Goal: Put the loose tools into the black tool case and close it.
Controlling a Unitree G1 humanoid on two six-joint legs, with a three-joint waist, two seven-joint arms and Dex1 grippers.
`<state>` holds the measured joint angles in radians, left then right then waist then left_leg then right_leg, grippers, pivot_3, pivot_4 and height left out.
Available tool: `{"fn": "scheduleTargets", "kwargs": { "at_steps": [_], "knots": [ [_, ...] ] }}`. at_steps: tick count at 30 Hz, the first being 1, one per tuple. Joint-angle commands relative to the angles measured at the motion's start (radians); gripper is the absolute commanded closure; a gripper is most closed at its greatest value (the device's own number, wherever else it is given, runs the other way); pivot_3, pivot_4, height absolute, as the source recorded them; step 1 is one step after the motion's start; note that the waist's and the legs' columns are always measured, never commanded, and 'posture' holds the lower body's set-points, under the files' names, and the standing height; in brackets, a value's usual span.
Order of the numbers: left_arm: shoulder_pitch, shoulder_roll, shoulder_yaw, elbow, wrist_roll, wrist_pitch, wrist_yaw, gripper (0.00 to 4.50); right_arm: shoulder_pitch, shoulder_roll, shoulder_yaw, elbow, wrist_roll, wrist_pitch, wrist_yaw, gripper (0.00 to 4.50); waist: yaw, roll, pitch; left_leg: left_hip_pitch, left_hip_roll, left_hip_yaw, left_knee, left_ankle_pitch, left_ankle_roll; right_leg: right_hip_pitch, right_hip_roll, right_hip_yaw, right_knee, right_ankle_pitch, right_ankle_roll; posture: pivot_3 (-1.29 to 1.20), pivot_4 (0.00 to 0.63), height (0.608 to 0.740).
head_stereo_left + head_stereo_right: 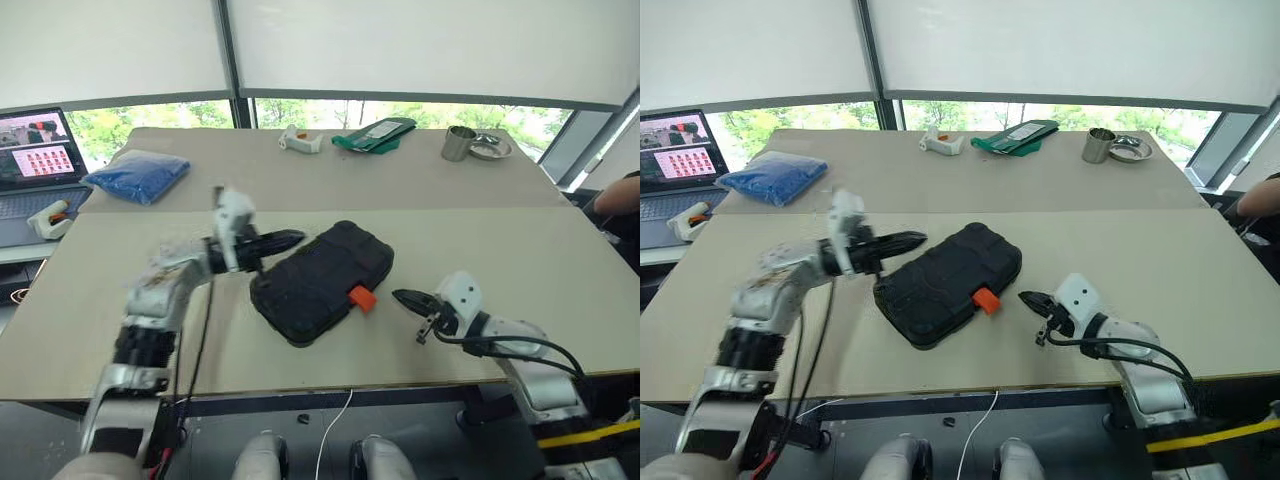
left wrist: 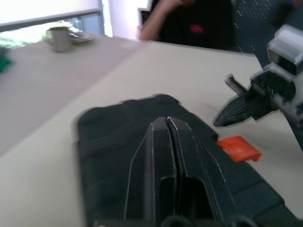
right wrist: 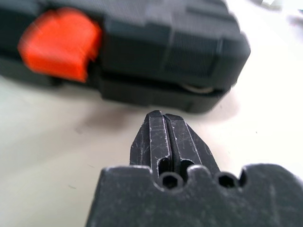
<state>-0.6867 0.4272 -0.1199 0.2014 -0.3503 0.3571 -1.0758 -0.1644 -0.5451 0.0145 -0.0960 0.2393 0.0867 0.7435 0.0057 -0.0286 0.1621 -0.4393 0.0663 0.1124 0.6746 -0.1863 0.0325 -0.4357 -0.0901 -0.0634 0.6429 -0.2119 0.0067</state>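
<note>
- No legible text, brand, number or sign in any view.
- Laptop (image 1: 35, 160) at the far left: screen shows a grid of small red tiles and a picture panel; any characters are too small to read.
- Green packet (image 1: 375, 135) on the far desk (image 1: 560, 250): carries a pale label, print unreadable.
- Black tool case (image 1: 320, 280): moulded lid and orange latch (image 1: 361, 297) bear no readable marking.

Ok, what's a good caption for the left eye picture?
Two shut claws, left and right, flank the closed black tool case.
</note>
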Motion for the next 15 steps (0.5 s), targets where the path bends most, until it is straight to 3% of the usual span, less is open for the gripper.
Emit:
{"fn": "scheduleTargets", "kwargs": {
  "at_steps": [1, 6, 10, 15],
  "knots": [
    [-0.017, -0.004, -0.133, 0.076, 0.143, -0.036, 0.008, 4.40, 0.008, 0.010, -0.038, -0.118, 0.079, 0.042, 0.005, 4.49, -0.008, 0.000, 0.000, 0.000, 0.000, 0.000, 0.000, 0.000, 0.000, 0.000, 0.001, 0.000, 0.000, 0.000, 0.000, 0.00, 0.150, 0.740],
    [-0.014, 0.015, -0.248, 0.131, 0.263, 0.001, 0.011, 4.40, 0.000, 0.028, 0.005, -0.172, 0.089, 0.102, 0.006, 4.49, -0.005, 0.004, -0.002, 0.003, 0.001, -0.002, -0.001, 0.000, 0.000, 0.002, 0.001, -0.001, 0.001, -0.001, -0.001, 0.00, 0.150, 0.740],
    [-0.004, 0.011, -0.234, 0.120, 0.255, 0.024, 0.015, 4.40, -0.026, 0.043, 0.062, -0.145, 0.046, 0.104, 0.009, 4.49, -0.006, 0.004, -0.003, 0.015, 0.001, -0.006, -0.003, -0.003, -0.004, 0.013, -0.001, 0.000, -0.002, -0.005, -0.007, 0.00, 0.150, 0.740],
    [0.000, 0.024, -0.219, 0.110, 0.253, 0.026, 0.020, 4.40, -0.047, 0.053, 0.123, -0.099, 0.001, 0.096, 0.027, 4.49, -0.006, 0.004, -0.003, 0.016, 0.001, -0.006, -0.004, -0.004, -0.007, 0.013, -0.001, 0.000, -0.002, -0.005, -0.007, 0.00, 0.150, 0.740]
  ]
}}
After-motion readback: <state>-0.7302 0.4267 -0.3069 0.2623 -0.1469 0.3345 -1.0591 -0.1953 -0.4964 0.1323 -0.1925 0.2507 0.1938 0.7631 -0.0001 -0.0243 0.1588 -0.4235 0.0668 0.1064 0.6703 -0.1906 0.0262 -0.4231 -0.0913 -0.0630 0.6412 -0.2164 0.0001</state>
